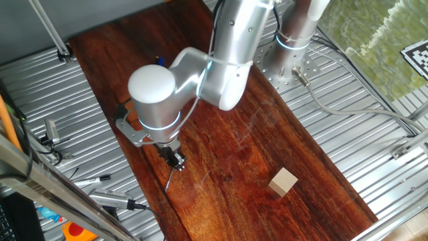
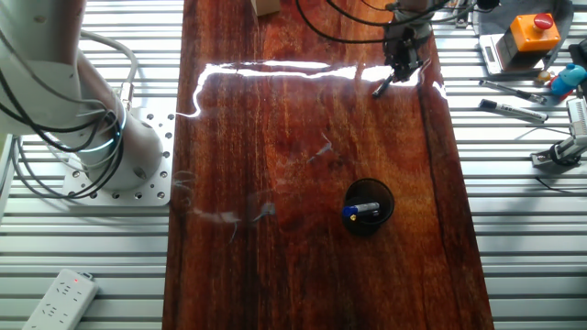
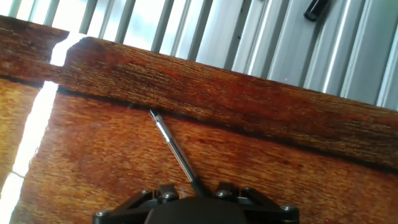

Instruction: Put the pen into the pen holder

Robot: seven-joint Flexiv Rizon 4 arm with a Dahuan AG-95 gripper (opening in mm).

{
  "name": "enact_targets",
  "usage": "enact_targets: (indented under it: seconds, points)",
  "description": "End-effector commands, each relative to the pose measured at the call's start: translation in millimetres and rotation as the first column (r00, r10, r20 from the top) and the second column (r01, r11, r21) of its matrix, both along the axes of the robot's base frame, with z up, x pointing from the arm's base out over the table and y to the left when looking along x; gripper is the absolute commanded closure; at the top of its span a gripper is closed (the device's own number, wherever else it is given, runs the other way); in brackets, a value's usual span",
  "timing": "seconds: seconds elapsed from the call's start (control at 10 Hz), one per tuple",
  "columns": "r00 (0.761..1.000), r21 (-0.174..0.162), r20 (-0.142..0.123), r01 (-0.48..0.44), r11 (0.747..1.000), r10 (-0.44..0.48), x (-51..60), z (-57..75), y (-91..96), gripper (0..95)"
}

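The pen [image 3: 174,149] is slim and dark with a silvery end. It lies beneath my jaws on the wooden board, tip pointing toward the board's edge. My gripper [image 1: 175,161] is partly open above its dark end. The pen [image 1: 170,179] lies below the fingers near the board's left edge, and it also shows in the other fixed view [image 2: 382,87] under the gripper [image 2: 401,62]. The pen holder [image 2: 369,194], a small black round cup, stands farther along the board with a blue pen [image 2: 362,212] inside. The arm hides the holder in the first fixed view.
A tan wooden cube [image 1: 283,181] sits on the board [image 1: 254,154] away from the gripper. Thick markers [image 1: 110,199] lie on the ribbed metal beside the board; more lie in the other fixed view [image 2: 514,111]. A box with a red button [image 2: 532,32] stands nearby.
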State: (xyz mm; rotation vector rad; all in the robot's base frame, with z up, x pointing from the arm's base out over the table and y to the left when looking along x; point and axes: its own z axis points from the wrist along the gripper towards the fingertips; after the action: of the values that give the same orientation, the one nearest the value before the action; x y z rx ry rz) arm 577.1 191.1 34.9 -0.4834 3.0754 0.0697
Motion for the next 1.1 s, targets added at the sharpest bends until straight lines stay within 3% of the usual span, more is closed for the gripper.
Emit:
enact_targets:
  seconds: [0.1, 0.6, 0.7, 1.1]
  points:
    - [1.000, 0.001, -0.001, 0.002, 1.000, -0.002, 0.2, -0.9, 2.0, 57.0]
    - [1.000, -0.017, -0.007, -0.003, 1.000, 0.003, 6.4, -11.5, 7.2, 57.0]
    - [1.000, -0.018, -0.006, -0.006, 1.000, 0.006, 6.8, -16.7, 8.1, 76.0]
    - [1.000, -0.020, -0.008, -0.007, 1.000, 0.007, 8.4, -19.1, 9.6, 76.0]
